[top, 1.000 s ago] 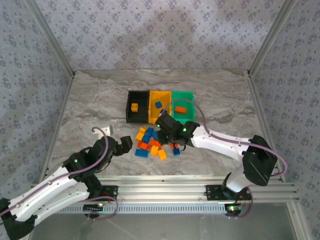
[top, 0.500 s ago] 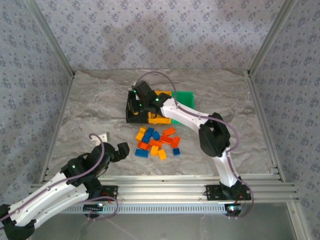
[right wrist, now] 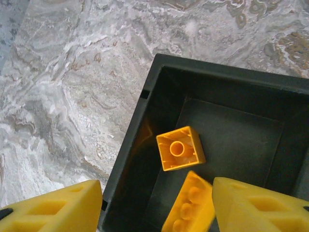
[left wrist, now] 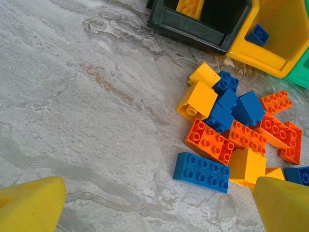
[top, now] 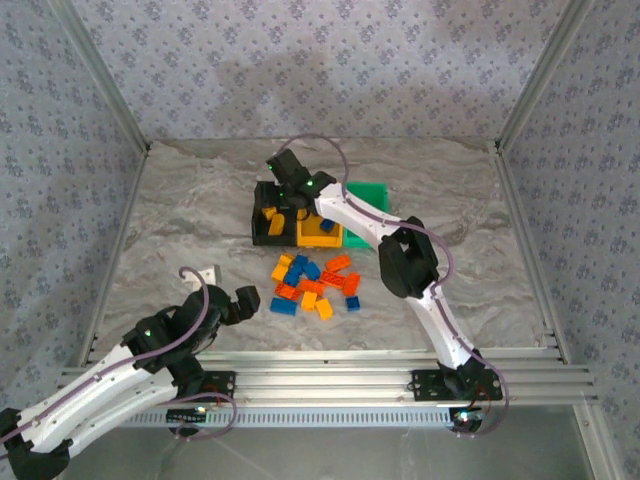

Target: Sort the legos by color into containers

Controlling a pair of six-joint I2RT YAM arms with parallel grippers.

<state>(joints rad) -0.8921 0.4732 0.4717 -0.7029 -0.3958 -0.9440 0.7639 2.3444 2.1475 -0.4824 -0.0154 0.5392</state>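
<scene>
- In the black bin (right wrist: pixel 145 121), 1 upturned yellow-orange brick (right wrist: pixel 180 148) is seen, and a second yellow-orange brick (right wrist: pixel 189 205) lies free between the parted jaws of the right gripper (right wrist: pixel 154 193), which is released.
- 1 blue brick (left wrist: pixel 258 35) is lodged in the yellow-orange bin (left wrist: pixel 289 24).
- The contents of the green bin (top: pixel 372 192) cannot be told.
- About 15 mixed bricks (left wrist: pixel 227 130) are left heaped on the table just before the bins; most sorting is judged undone.
- The left gripper (left wrist: pixel 159 203) is held wide and empty near that heap.

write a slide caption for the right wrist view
Right gripper open over the black bin, one yellow brick lying inside, a second brick tilted beside it.
</scene>
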